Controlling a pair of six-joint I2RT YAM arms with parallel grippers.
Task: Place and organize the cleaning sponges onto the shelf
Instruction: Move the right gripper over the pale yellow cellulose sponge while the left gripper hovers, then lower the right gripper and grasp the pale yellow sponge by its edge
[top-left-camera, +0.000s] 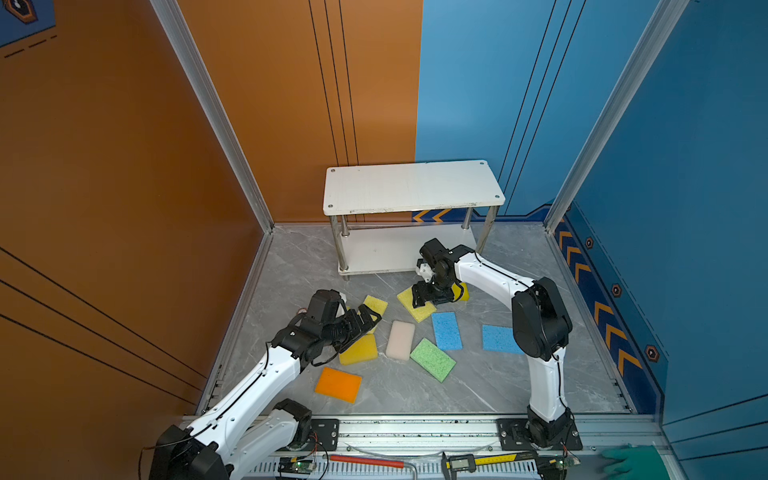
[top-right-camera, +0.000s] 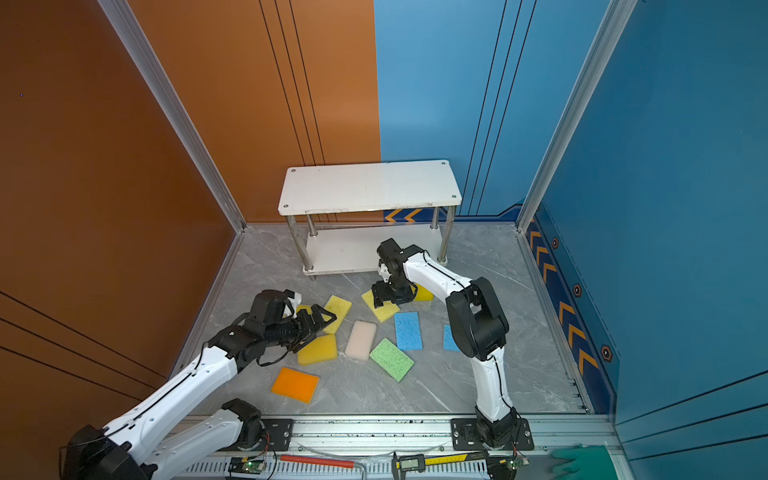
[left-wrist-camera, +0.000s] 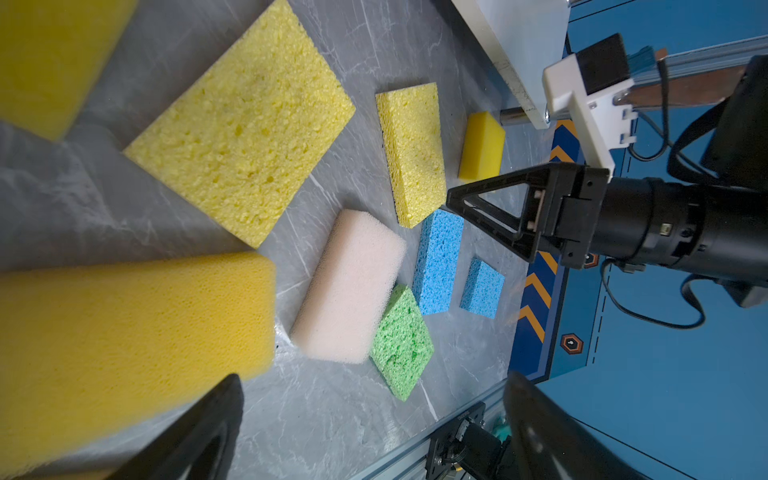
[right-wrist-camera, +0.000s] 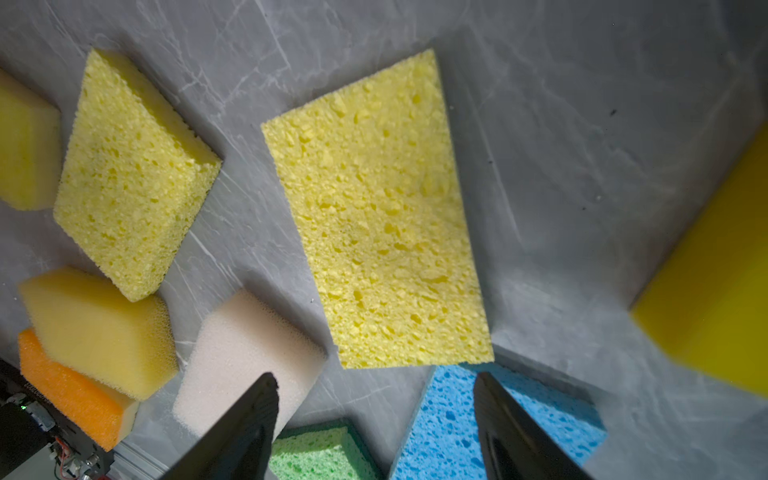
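The white two-tier shelf (top-left-camera: 411, 187) (top-right-camera: 370, 187) stands at the back with both boards bare. The cleaning sponges lie scattered on the grey floor in front of it. My right gripper (top-left-camera: 434, 299) (top-right-camera: 392, 295) (right-wrist-camera: 374, 382) hangs open just over the near end of a porous yellow sponge (top-left-camera: 422, 312) (right-wrist-camera: 374, 216), beside a blue sponge (top-left-camera: 446, 331) (right-wrist-camera: 449, 424); nothing is between its fingers. My left gripper (top-left-camera: 365, 316) (top-right-camera: 320, 320) (left-wrist-camera: 374, 390) is wide open and empty above a thick yellow sponge (top-left-camera: 359, 349) (left-wrist-camera: 124, 340) and another porous yellow one (top-left-camera: 376, 305) (left-wrist-camera: 245, 137).
Also on the floor are a beige-pink sponge (top-left-camera: 400, 340), a green one (top-left-camera: 433, 359), a second blue one (top-left-camera: 498, 338), an orange one (top-left-camera: 338, 384) and a smooth yellow one (top-left-camera: 463, 291) behind my right gripper. Walls close in the left, back and right sides.
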